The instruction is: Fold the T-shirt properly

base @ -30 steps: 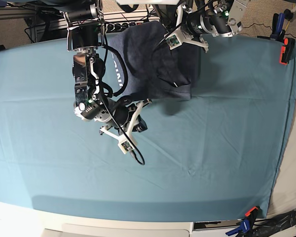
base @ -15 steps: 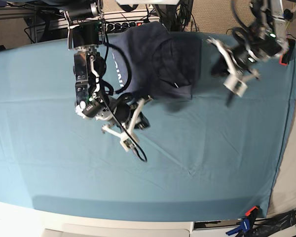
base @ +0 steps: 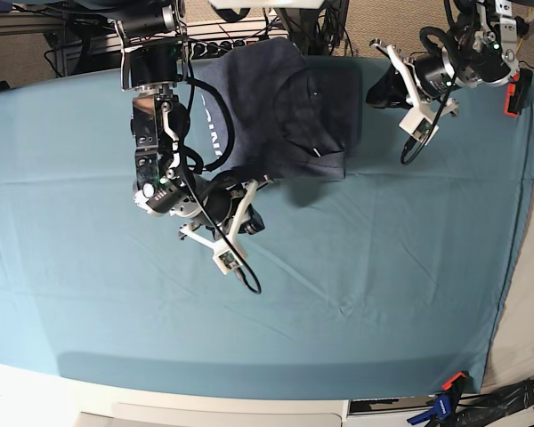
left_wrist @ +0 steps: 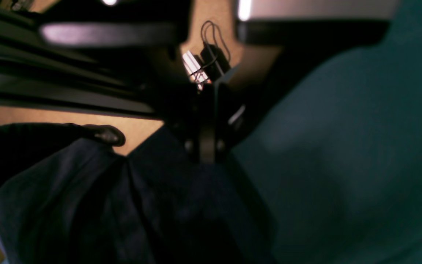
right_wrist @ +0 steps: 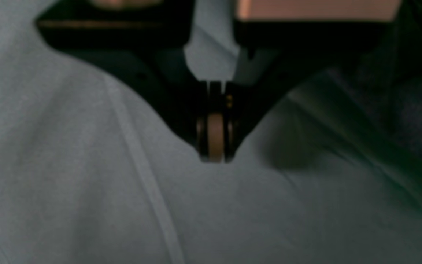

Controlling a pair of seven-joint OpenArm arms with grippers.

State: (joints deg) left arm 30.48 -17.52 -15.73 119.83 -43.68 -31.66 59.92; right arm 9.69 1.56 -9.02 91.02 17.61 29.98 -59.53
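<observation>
— So, on the base view's left, what is the right gripper [base: 260, 185] doing?
— Closed, hovering just in front of the T-shirt [base: 276, 111] hem; no pinch is visible.
— And the shirt?
— Bunched at the far edge of the teal cloth [base: 383, 267].
— And the left gripper [base: 374, 93]?
— Closed, empty, just right of the shirt.

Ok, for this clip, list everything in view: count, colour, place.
T-shirt: one, dark blue-grey with white lettering, bunched at the far edge of the table.
Table cloth: one, teal, covering the table.
Clamps: two showing, orange and black, far right edge and near right corner.
Cables: several, black, behind the table.
Right gripper: shut, holding nothing, above the table just in front of the T-shirt hem, on the view's left.
Left gripper: shut, holding nothing, beside the T-shirt's right edge.
</observation>
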